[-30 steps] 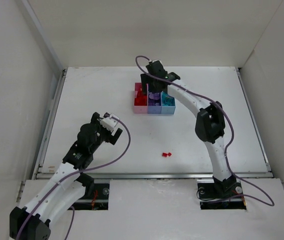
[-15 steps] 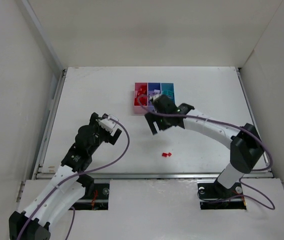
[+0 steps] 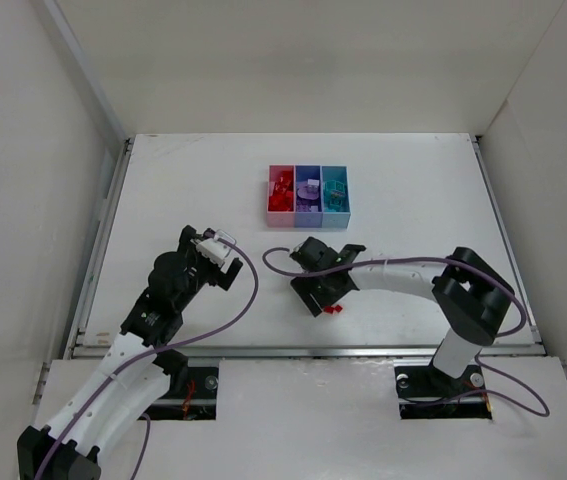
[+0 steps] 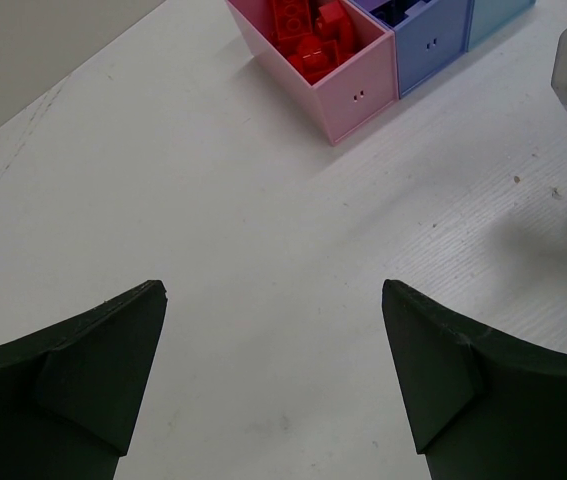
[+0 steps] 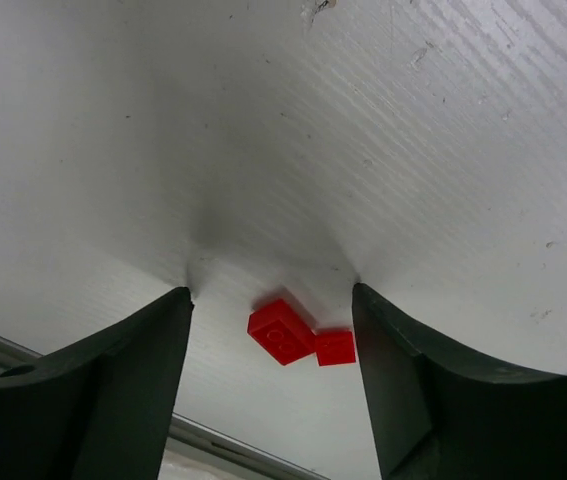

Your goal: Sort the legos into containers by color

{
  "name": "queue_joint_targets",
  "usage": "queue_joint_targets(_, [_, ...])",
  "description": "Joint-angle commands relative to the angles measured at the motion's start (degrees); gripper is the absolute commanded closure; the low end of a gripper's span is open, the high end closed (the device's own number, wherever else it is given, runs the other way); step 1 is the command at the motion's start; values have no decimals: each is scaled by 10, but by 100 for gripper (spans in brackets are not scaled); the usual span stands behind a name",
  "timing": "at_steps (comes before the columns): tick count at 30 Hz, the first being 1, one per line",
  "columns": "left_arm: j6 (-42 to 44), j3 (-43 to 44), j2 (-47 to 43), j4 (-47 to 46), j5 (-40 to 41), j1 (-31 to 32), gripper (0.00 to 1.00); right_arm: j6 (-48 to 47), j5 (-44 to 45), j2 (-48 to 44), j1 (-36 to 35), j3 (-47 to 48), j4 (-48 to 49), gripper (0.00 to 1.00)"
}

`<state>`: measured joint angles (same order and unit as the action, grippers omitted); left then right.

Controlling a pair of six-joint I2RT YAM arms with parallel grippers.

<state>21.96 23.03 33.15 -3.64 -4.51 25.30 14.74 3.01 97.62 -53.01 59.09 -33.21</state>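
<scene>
Two small red bricks [image 5: 298,338] (touching each other) are framed between the spread fingers of the right gripper [image 5: 271,292], well apart from the containers [image 3: 308,222]; lowering and closing is judged next.

No legible text, labels, numbers or signs.

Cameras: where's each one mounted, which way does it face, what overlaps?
Top external: above and behind the bases, looking down on the table; left arm and right arm show.
Left wrist: on the left arm, facing forward-down toward the pink bin; left fingers open at the bottom edge.
Right wrist: facing down at two red bricks between its open right fingers.
Shared: top and left wrist see the pink bin; top and right wrist see the bricks.
</scene>
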Motion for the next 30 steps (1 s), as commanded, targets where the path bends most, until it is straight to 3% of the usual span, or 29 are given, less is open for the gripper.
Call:
queue_joint_targets(1, [-4, -2, -9, -26, -8, -2, 13, 6, -12, 13, -3, -13, 35, 31])
queue_joint_targets(15, [-4, -2, -4, -26, -8, -2, 12, 54, -20, -34, -20, -55, 19, 38])
queue_joint_targets(19, [-4, -2, -4, -26, -8, -2, 12, 64, -20, -28, -25, -60, 19, 47])
queue_joint_targets(23, [-4, -2, -4, -26, -8, -2, 12, 64, -20, -22, -31, -55, 19, 66])
queue_joint_targets(27, [-4, -2, -4, -26, -8, -2, 12, 75, -14, -28, -31, -42, 13, 92])
queue_joint_targets(30, [-4, -2, -4, -26, -8, -2, 12, 80, -2, -35, -31, -16, 0, 100])
